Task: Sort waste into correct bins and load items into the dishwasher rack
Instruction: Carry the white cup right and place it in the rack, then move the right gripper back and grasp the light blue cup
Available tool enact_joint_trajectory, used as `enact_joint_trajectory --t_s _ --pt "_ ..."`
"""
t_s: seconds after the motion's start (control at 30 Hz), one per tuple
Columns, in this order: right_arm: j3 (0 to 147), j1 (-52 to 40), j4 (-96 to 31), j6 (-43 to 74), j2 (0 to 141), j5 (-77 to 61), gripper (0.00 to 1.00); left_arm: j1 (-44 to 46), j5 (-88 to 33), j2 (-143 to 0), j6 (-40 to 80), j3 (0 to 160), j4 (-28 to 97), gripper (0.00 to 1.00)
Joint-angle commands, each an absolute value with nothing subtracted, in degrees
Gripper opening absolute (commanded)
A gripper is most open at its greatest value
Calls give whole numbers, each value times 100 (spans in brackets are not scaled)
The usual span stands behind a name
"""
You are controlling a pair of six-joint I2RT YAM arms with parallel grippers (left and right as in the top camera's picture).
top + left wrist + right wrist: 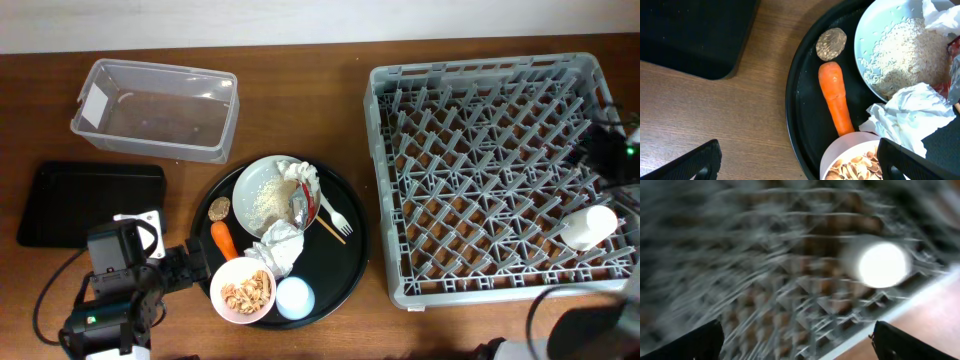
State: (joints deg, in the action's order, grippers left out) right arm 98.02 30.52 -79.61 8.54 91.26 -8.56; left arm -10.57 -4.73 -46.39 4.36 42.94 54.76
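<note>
Carrot piece [835, 97]: on the round black tray [802, 120], just ahead of the left gripper [797, 150], between the brown round lump [831, 42] and the pink bowl [842, 155].
Left gripper: fingers spread wide with nothing held, hovering over the tray's edge.
Carrot axis: runs from lump to bowl, nearly in line with the gripper's reach, so the jaws would close across its width. The thick end is at the lump and the narrow end points at the bowl.
Risk, bowl: the narrow tip meets the bowl's rim. A grasp low on the carrot could knock the bowl and spill the shells [860, 167].
Risk, tissue: the crumpled tissue [910, 112] lies just beside that tip, and the finger on that side may snag it.
Risk, slip: the rounded, tapered body could squirt out of a pinch.
Risk, lump: it seems to touch the thick end and may get dragged along.
Bins: the shallow black tray [690, 30] is near, the clear tub [225, 110] farther off.
Right gripper [797, 330]: the view is blurred; fingers wide apart and empty, above the dishwasher rack [765, 280], where the white cup [882, 265] lies.
</note>
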Motion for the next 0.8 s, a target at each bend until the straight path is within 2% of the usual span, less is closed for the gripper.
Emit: enact_joint_trajectory --t_s 0.0,0.1,0.2,0.3,0.5,0.77 --pt "9891 1660 -8449 -158 8853 -1608 98 -1066 -513 -4633 515 4418 5478 99" --pt "9878 -355 -8619 -276 8853 -1584 98 -1066 -513 -4633 515 4418 5481 99" --pt "9319 -2976 -8020 314 8860 -1199 98 -1066 -515 -4633 515 4418 5478 99" --pt "8661 -4097 -7332 657 8871 -1177 98 -1066 -513 -4633 515 4418 5478 99" --pt "7568 -5741 -5946 1238 9109 -899 98 -1066 -515 -4633 515 4418 5496 99" --pt "7564 -6265 -5402 1448 10018 -375 98 -1066 -515 -4633 515 4418 5516 99"
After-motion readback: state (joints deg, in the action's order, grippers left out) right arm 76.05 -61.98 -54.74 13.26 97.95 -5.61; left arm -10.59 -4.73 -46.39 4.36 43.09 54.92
